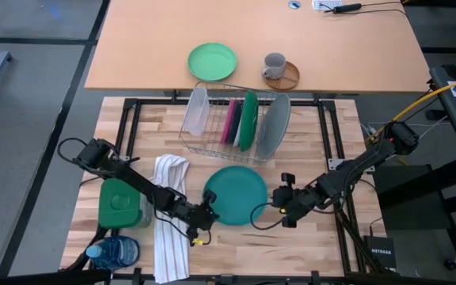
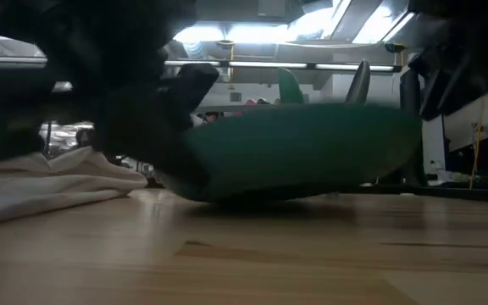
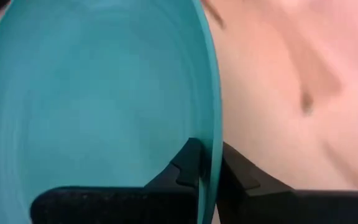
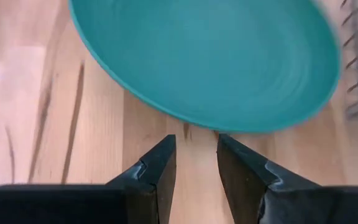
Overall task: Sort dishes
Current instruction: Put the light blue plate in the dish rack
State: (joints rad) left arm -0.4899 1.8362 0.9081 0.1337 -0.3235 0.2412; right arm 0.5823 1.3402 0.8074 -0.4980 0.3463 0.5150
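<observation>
A teal plate (image 1: 236,194) lies on the wooden table, in front of the wire dish rack (image 1: 232,123). The rack holds a pink, a green and a grey plate upright. My left gripper (image 1: 207,209) is at the teal plate's left rim and is shut on it (image 3: 210,152). My right gripper (image 1: 271,207) stands open just off the plate's near right rim (image 4: 197,121). Its fingers (image 4: 157,165) stay short of the rim and touch nothing. My left gripper pinches the teal plate's left rim (image 3: 215,134), with one finger (image 3: 185,165) over the plate's inner face and the other (image 3: 241,174) outside the edge. The fingers slant down from the table's left side. In the low view the plate's underside (image 2: 295,161) sits on the table.
A white striped towel (image 1: 170,214) lies beside the left arm. A green container (image 1: 119,203) and a blue bottle (image 1: 113,253) stand at the near left. On the far table are a small mint plate (image 1: 211,61) and a grey mug (image 1: 274,66).
</observation>
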